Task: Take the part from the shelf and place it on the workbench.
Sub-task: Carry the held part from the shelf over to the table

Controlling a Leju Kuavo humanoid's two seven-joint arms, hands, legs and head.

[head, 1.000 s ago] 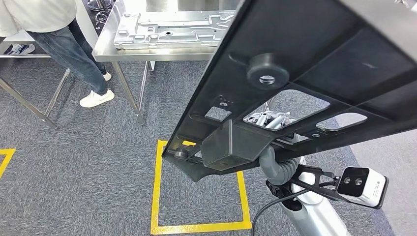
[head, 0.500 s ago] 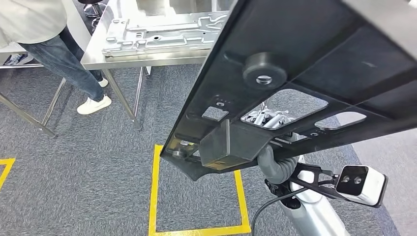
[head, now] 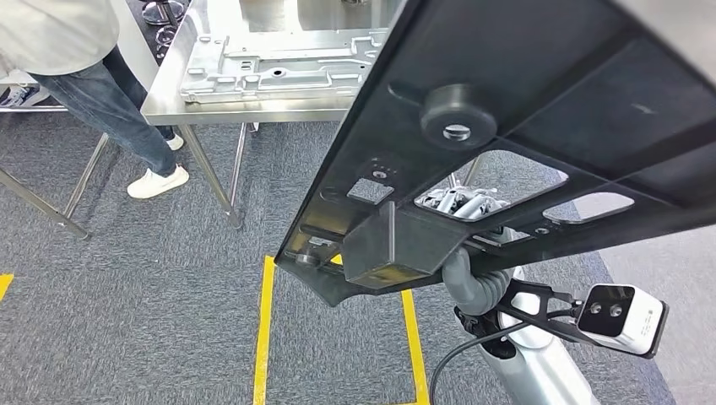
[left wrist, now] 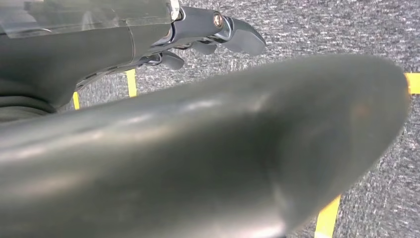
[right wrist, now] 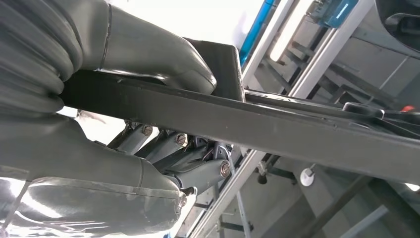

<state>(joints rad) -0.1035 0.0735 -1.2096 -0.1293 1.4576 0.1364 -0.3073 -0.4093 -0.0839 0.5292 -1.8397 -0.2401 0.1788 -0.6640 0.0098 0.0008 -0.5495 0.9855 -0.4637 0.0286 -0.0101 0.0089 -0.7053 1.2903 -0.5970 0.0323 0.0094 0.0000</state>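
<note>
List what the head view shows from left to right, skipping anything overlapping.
Person's jeans leg → white sneaker → steel workbench leg → held black part → white wrist camera.

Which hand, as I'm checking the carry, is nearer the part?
Right. The right hand grips the part at its edge; the left hand is over the carpet, fingers holding nothing.

We're on a factory-style workshop floor: grey carpet tiles [head: 152, 278] marked with yellow tape [head: 263, 329], a stainless steel workbench [head: 253, 105] at the far side carrying a pressed metal panel [head: 279, 59], a person [head: 93, 76] standing far left, and aluminium framing [right wrist: 317, 59] in the right wrist view.
</note>
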